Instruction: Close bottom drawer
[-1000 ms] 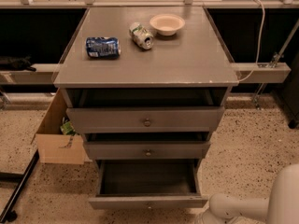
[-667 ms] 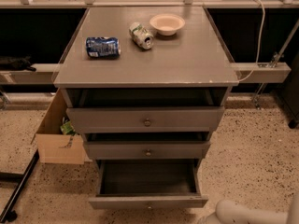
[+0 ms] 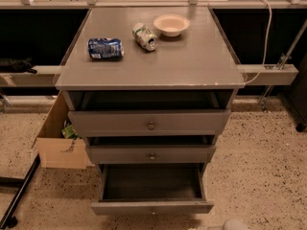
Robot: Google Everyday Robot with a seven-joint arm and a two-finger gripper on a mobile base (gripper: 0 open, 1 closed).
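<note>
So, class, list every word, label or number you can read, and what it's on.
The blue can: print too blurred to read.
The green-white can: label too blurred to read.
The bottom drawer and bowl: no text.
The gripper: out of view; only the pale arm shows at the bottom edge, unmarked.

You see a cabinet top (image 3: 192, 66) of smooth matt grey. The bottom drawer (image 3: 152, 207) front has the same flat finish. The top drawer's knob (image 3: 151, 125) looks like dull metal. The blue can (image 3: 105, 48) and green-white can (image 3: 145, 36) are glossy. The bowl (image 3: 171, 25) is smooth and pale, the box (image 3: 60, 152) plain brown cardboard, and the floor (image 3: 259, 166) speckled stone. Your gripper sits out of frame. Only a smooth pale arm shell (image 3: 235, 225) shows.
</note>
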